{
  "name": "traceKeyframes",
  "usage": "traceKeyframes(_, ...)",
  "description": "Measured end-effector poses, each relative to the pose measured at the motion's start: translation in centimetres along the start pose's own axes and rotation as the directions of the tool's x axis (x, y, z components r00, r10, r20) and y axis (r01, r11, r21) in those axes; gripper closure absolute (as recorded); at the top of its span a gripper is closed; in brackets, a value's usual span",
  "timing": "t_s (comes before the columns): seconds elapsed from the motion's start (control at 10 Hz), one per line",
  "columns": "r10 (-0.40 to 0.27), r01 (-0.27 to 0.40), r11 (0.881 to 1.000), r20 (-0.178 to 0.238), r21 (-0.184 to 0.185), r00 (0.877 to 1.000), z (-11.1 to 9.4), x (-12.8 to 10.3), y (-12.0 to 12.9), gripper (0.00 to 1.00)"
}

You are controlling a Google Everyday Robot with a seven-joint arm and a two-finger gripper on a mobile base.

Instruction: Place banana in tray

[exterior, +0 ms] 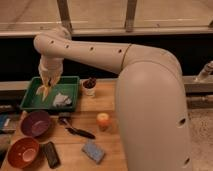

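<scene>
The pale yellow banana [42, 91] hangs at the tip of my gripper [46, 86], which is shut on it. Both are over the left part of the green tray [73, 89] at the back left of the wooden table. I cannot tell how far the banana is from the tray floor or if it touches. My large white arm reaches in from the right and hides much of the table's right side.
A crumpled white cloth [62, 100] lies in the tray. A white cup [90, 86] stands right of the tray. In front are a purple bowl [35, 123], an orange bowl [22, 152], a black brush [76, 131], an apple [103, 120], a blue sponge [93, 150] and a dark phone [50, 154].
</scene>
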Motion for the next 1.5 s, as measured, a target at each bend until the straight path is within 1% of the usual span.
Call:
traceKeyframes(0.2,-0.003,0.003,1.0,-0.002,-0.002,1.0,0.1,0.0,0.3,1.0)
traceKeyframes(0.4,-0.003,0.003,1.0,0.0,0.0,1.0,0.1,0.0,0.0,1.0)
traceKeyframes(0.5,-0.004,0.004,1.0,0.026,0.001,1.0,-0.4,-0.4,-0.3,1.0)
traceKeyframes(0.6,0.005,-0.004,1.0,0.052,-0.004,0.999,-0.8,-1.1,-0.9,1.0)
traceKeyframes(0.8,0.005,-0.004,1.0,0.1,-0.017,0.995,-1.1,-3.5,-3.3,1.0)
traceKeyframes(0.9,0.001,0.001,1.0,0.112,-0.02,0.994,-1.0,-4.6,-3.8,1.0)
traceKeyframes(1.1,0.0,0.003,1.0,0.124,-0.029,0.992,-0.5,-6.0,-4.2,1.0)
traceKeyframes(1.2,0.006,-0.003,1.0,0.131,-0.027,0.991,-0.1,-6.8,-5.1,1.0)
traceKeyframes(1.3,0.015,-0.011,0.999,0.143,-0.032,0.99,0.3,-8.0,-6.0,1.0)
traceKeyframes(1.4,0.021,-0.014,0.999,0.156,-0.043,0.988,0.4,-8.8,-6.6,1.0)
traceKeyframes(1.5,0.028,-0.019,0.999,0.175,-0.05,0.984,0.3,-9.9,-7.7,1.0)
